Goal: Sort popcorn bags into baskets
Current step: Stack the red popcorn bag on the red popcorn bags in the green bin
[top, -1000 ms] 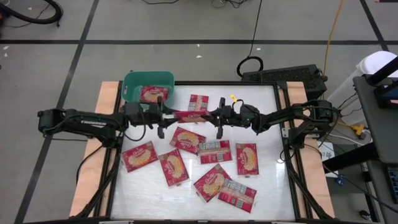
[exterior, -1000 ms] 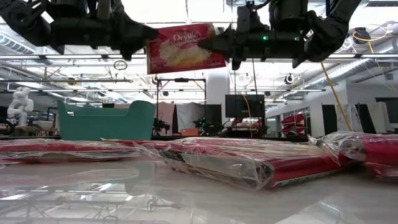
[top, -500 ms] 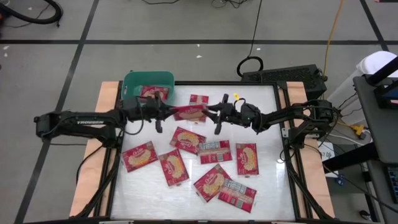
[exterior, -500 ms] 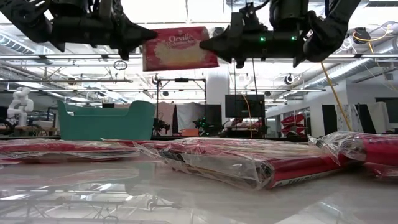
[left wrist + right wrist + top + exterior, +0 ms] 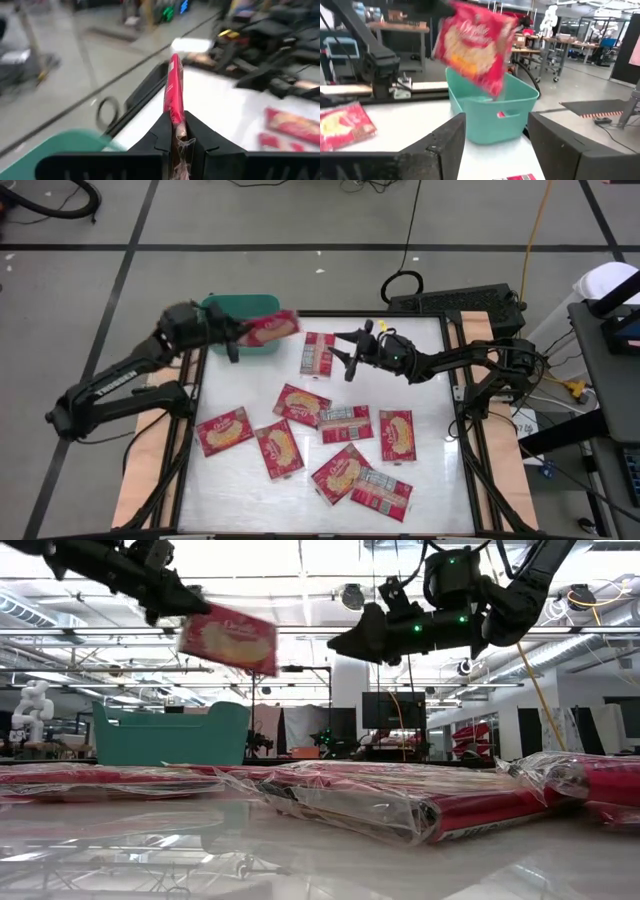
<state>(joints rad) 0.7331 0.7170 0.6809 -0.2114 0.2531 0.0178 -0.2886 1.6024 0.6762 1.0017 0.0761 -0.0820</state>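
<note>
A: Where is the popcorn bag [image 5: 268, 328] being carried?

B: It is pinched at one end by the left gripper [image 5: 236, 335] and held tilted in the air above the teal basket [image 5: 216, 308], at the table's far left corner.

A: And the right gripper [image 5: 347, 352]?

B: It is raised near the table's far middle, its fingers spread wide with nothing between them. Eight more red bags are seen flat on the white table [image 5: 430, 470].

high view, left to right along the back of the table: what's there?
Left gripper → teal bin edge with held popcorn bag over it → lying bag → right gripper.
</note>
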